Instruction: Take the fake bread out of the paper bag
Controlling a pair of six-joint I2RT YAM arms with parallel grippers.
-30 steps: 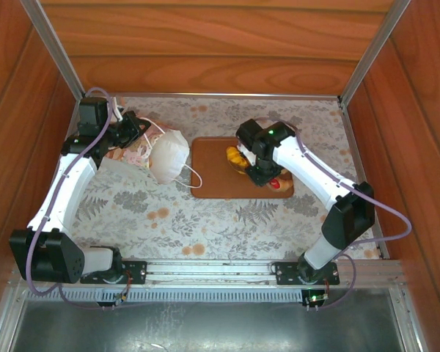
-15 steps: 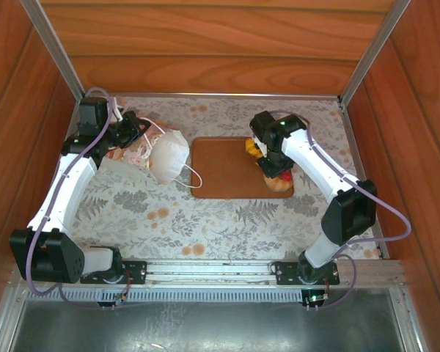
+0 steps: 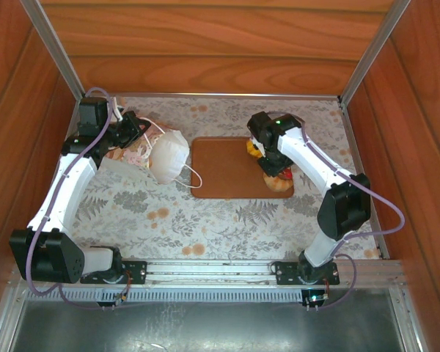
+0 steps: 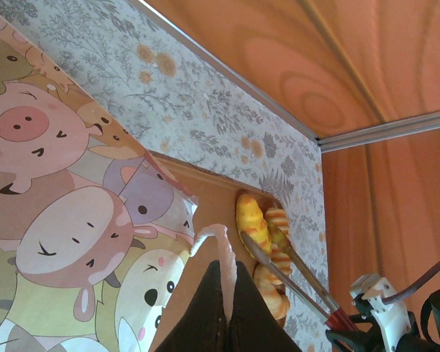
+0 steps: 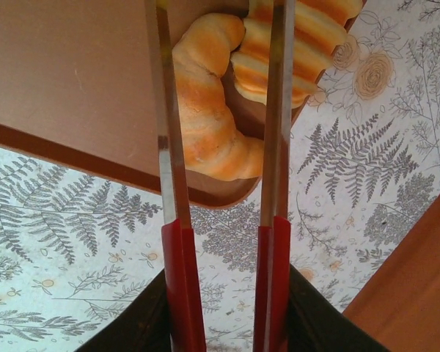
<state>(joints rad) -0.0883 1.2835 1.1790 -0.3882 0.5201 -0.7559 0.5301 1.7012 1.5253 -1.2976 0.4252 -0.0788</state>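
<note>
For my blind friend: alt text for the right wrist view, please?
Two long metal fingers with red bases straddle a golden toy croissant on a brown tray, a ridged loaf beside it, fern-print tablecloth below.

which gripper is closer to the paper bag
Left. The left gripper is shut on the paper bag's handle; the right gripper, holding tongs, hangs over the brown tray, off to the bag's right.
</note>
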